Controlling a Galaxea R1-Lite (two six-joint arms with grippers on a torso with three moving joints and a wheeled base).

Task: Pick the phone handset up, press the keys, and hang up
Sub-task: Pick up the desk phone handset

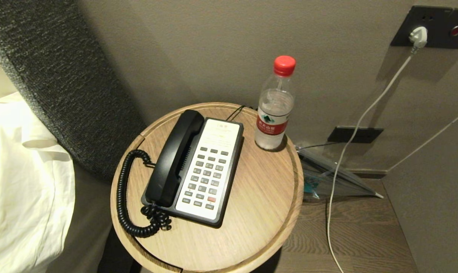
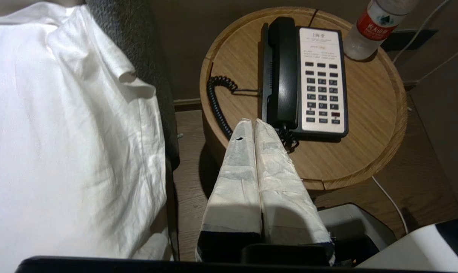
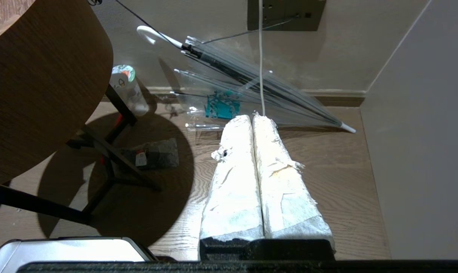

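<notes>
Left gripper hangs in the air off the near edge of the round wooden desk, pointing toward the phone; its white-wrapped fingers are pressed together, nothing between them. Tips sit just short of the coiled cord, not touching it that I can tell. Neither arm shows in the head view. Right gripper is low by the floor beside the desk, fingers together and empty, aimed at a folded clear umbrella lying against the wall. Phone handset is seated in its cradle along the left side of the phone base, which sits mid-desk, keypad up. Cord loops out toward the desk's left edge. Water bottle with a red cap stands upright near the far right edge. Bed with white linen and a dark padded headboard to the left; wall socket with a white plug and cable at right; wood floor.
</notes>
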